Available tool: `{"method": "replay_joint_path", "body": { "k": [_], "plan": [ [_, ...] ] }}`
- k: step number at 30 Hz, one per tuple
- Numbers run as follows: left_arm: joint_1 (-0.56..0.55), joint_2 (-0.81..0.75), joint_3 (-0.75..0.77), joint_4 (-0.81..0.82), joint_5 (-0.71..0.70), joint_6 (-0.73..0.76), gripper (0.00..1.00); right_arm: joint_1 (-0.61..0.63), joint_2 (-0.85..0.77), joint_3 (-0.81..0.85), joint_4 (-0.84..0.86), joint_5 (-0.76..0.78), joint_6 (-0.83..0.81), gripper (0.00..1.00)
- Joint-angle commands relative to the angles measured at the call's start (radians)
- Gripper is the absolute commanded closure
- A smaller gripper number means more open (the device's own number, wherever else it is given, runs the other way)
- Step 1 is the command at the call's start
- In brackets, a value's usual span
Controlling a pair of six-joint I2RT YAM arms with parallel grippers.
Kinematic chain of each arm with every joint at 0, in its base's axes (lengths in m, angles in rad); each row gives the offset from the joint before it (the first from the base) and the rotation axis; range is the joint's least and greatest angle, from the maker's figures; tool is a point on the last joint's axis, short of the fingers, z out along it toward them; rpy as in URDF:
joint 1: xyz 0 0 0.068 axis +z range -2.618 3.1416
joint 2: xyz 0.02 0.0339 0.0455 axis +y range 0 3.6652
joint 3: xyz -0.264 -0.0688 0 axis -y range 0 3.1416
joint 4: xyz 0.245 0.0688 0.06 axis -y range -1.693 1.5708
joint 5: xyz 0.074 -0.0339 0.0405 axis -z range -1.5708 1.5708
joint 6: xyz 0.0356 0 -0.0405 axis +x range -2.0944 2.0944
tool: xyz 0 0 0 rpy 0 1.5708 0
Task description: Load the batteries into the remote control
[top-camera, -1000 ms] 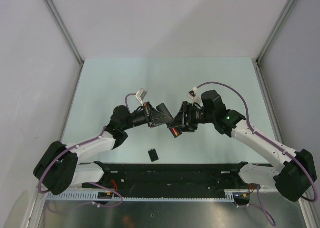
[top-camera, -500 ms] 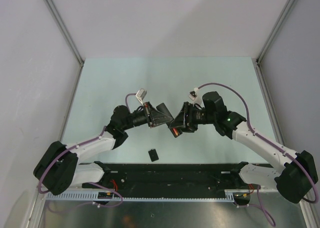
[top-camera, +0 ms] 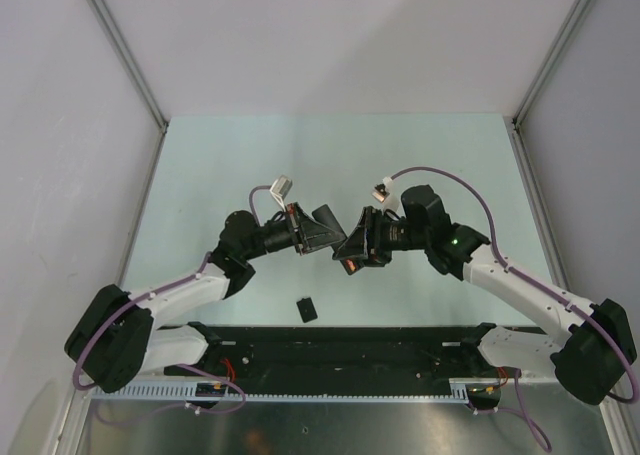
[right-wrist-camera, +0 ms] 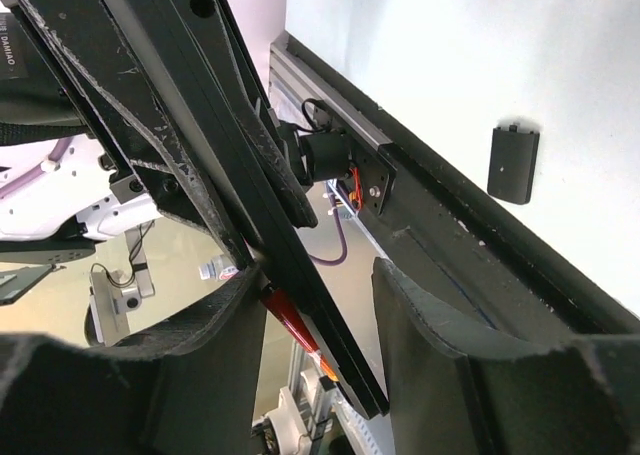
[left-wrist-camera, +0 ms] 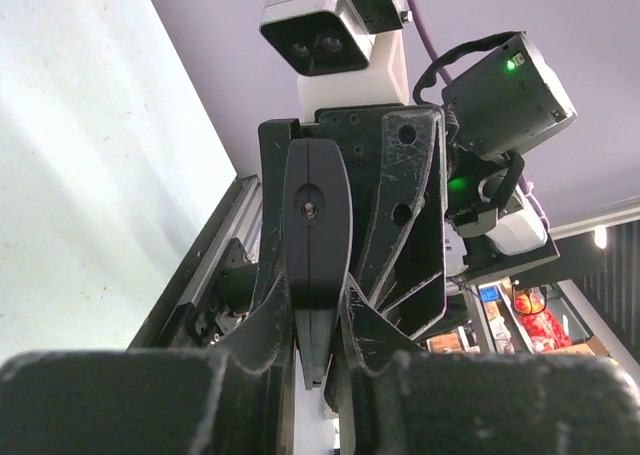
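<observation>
The remote control (left-wrist-camera: 316, 215) is a slim black bar, seen end-on, and my left gripper (left-wrist-camera: 318, 310) is shut on it above the table's middle (top-camera: 335, 237). My right gripper (top-camera: 354, 252) meets it from the right. In the right wrist view the remote control (right-wrist-camera: 240, 175) runs slantwise between my right gripper's (right-wrist-camera: 320, 310) fingers. A red-orange battery (right-wrist-camera: 288, 320) lies along the remote's underside, against the left finger (right-wrist-camera: 200, 355). The right finger (right-wrist-camera: 440, 345) stands apart from the remote. From above the battery (top-camera: 348, 266) shows as a red spot under the grippers.
A small black squarish cover (top-camera: 307, 308) lies on the pale green table (top-camera: 220, 165) near the front, also in the right wrist view (right-wrist-camera: 513, 163). A black rail (top-camera: 340, 340) runs along the near edge. Grey walls enclose the table.
My right gripper's jaws have narrowed a little around the remote and battery, and the right arm has edged slightly left. The left arm holds still.
</observation>
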State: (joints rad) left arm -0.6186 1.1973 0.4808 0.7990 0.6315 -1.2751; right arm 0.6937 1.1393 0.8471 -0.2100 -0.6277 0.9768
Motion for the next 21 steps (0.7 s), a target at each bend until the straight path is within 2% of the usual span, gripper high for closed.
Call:
{"method": "replay_joint_path", "body": {
  "k": [1,17,21],
  "plan": [
    [0.011,-0.044,0.047,0.060,-0.042,0.003,1.00,0.017,-0.018,-0.028,0.009,-0.021,0.017,0.51],
    [0.020,-0.059,0.059,0.060,-0.046,-0.003,1.00,0.038,-0.039,-0.068,0.047,-0.021,0.042,0.60],
    [0.020,-0.059,0.061,0.060,-0.049,-0.001,1.00,0.056,-0.033,-0.069,0.058,-0.018,0.043,0.65]
  ]
}}
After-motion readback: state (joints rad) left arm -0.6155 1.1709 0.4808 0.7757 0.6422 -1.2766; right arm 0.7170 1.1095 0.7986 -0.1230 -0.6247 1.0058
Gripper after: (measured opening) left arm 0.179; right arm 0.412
